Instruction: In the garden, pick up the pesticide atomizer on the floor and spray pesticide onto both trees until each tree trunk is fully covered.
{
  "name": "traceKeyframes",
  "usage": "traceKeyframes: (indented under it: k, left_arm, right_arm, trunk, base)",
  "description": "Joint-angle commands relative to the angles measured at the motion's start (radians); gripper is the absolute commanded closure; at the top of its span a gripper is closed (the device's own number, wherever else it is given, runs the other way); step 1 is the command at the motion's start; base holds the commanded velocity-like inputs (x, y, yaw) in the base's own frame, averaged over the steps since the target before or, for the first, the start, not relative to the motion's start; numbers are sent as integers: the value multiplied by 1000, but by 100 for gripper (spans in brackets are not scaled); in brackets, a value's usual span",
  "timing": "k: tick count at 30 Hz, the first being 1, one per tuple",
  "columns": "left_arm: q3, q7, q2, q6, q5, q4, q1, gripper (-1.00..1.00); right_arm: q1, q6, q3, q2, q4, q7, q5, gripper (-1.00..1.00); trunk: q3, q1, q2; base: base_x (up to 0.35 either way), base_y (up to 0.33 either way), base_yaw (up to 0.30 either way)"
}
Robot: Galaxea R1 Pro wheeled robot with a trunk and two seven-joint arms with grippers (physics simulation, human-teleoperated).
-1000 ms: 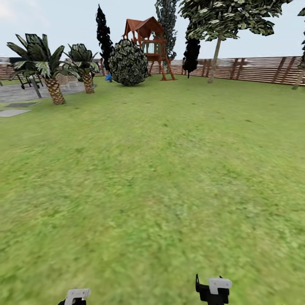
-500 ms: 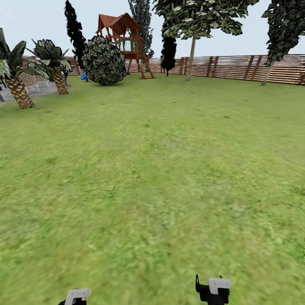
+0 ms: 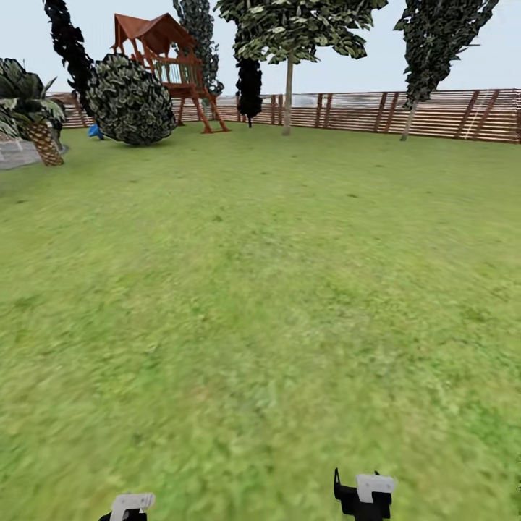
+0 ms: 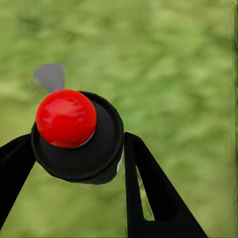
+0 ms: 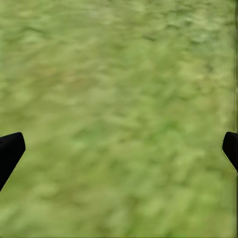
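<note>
My left gripper (image 4: 74,161) is shut on the pesticide atomizer (image 4: 74,131), a black round body with a red ball-shaped cap, held over grass. My right gripper (image 5: 119,148) is open above bare lawn, its black fingertips (image 5: 10,151) far apart. In the head view both wrists sit at the bottom edge, the left (image 3: 131,505) and the right (image 3: 366,495). Far off by the wooden fence (image 3: 449,114) stand a tree with a pale straight trunk (image 3: 288,98) and blocky green crown, and further right a tree with a leaning pale trunk (image 3: 409,121). A grey fan of spray shows beside the red cap.
Wide green lawn (image 3: 260,289) stretches ahead to the fence. At the back left are a round leafy bush (image 3: 130,100), a red-brown wooden play tower (image 3: 170,65), near-black cone-shaped trees (image 3: 249,87) and a palm (image 3: 36,119) beside grey paving.
The whole head view has swung right, so the bush, play tower and palms slid left and a tree entered at the right. Both wrists keep their place in the picture.
</note>
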Motion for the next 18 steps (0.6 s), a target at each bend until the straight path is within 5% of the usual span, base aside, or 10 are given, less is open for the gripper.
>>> traceKeyframes:
  k: [1,18]
  left_arm:
    - [9,-7,1,-2,-3,1,0,100]
    - [53,-7,13,0,-1,-1,7,100]
  right_arm:
    - [-1,-1,-6,0,1,-6,11,-100]
    - [-1,-1,-6,1,1,-6,12,-100]
  trunk:
    - [-1,0,0]
    - [-11,0,0]
  base:
    - [338,0,-278]
    - [338,0,-277]
